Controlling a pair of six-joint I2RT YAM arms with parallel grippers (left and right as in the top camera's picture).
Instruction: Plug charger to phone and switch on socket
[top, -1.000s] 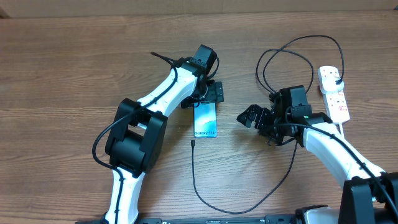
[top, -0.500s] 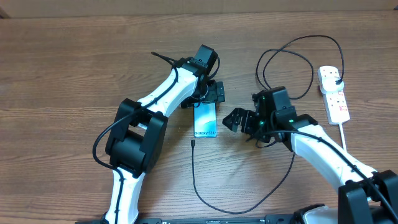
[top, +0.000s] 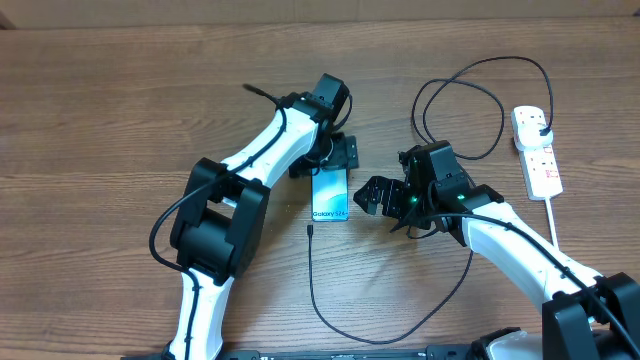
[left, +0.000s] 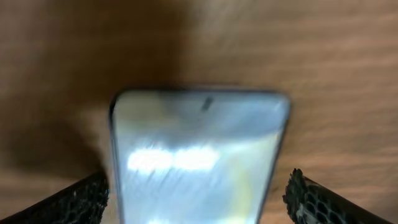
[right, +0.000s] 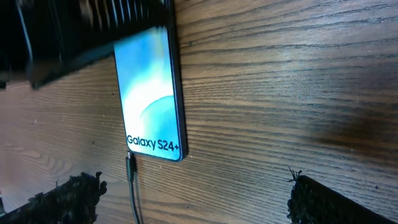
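**A:** Where do we stand on the charging job?

**B:** Early on, by our reckoning. The phone (top: 331, 193) lies flat with its screen lit, about the middle of the table (top: 120, 90), and the charger (top: 310, 275) is not in it. The connector tip (right: 130, 167) lies on the wood just beside the phone's end that faces the table's near edge. It sits toward one corner, not at the middle where we would expect the port.

**A:** And our grippers?

**B:** Both are released and hold nothing. The left gripper (top: 338, 158) has its jaws wide on either side of the phone's far end. Whether a finger touches the phone's edge we cannot tell. The right gripper (top: 372, 195) hangs spread just to the right of the phone. Its own camera sees the tip, but the tip is not between its fingers.

**A:** What about the socket end?

**B:** The socket (top: 535, 140) sits near the right edge of the table, well apart from the phone. The charger's black plug (top: 541, 122) looks seated in its far outlet, so we count that part as done. The red-marked switches (top: 549, 152) are too small for us to read as on or off.

**A:** So what is left?

**B:** We have to pick up the tip and seat it in the phone, perhaps with the left gripper steadying it. Then we press the switch.
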